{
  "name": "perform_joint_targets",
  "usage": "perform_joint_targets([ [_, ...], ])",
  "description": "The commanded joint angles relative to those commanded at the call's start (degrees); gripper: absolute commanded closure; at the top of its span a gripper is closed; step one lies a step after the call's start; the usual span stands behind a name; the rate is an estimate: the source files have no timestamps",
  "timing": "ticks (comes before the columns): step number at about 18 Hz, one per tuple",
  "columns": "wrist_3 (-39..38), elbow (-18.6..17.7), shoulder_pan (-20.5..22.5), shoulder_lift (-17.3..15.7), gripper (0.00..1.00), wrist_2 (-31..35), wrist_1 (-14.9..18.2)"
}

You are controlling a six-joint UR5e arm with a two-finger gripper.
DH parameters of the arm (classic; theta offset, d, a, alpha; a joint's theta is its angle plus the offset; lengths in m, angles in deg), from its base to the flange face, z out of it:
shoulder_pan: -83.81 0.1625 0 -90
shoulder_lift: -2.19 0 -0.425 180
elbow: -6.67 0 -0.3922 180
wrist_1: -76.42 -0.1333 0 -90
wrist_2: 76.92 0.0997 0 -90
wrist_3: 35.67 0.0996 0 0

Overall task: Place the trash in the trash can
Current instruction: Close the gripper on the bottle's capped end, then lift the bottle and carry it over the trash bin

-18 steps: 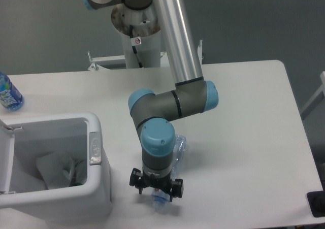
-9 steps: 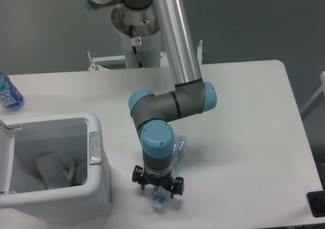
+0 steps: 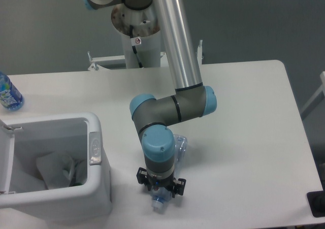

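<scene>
Pincer [image 3: 160, 192] now lower, over crushed bottle [image 3: 179, 146].

White table [image 3: 244, 117]: trash can [image 3: 99, 188] at its front-left edge with whitish wrapper [image 3: 53, 170] inside; just right of the can, gripper [image 3: 160, 188] directly over crushed clear bottle [image 3: 180, 146]; behind the can, upright blue-labelled bottle [image 3: 7, 94].
</scene>
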State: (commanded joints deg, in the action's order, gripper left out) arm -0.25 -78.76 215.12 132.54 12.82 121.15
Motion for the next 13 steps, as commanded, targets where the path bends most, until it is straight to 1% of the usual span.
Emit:
perform_joint_targets([
  [3, 0.5, 0.2, 0.3, -0.6, 0.30, 0.0, 0.0],
  [5, 0.6, 0.2, 0.5, -0.7, 0.38, -0.1, 0.0],
  [6, 0.6, 0.2, 0.6, -1.0, 0.40, -0.1, 0.0],
  [8, 0.6, 0.5, 1.2, -1.4, 0.40, -0.2, 0.0],
  [10, 1.2, 2.5, 2.2, -1.7, 0.40, -0.4, -0.7],
  [12, 0.8, 5.5, 3.6, -3.3, 0.40, -1.4, -1.3],
  [13, 0.5, 6.6, 4.0, -4.6, 0.40, -3.2, -1.3],
])
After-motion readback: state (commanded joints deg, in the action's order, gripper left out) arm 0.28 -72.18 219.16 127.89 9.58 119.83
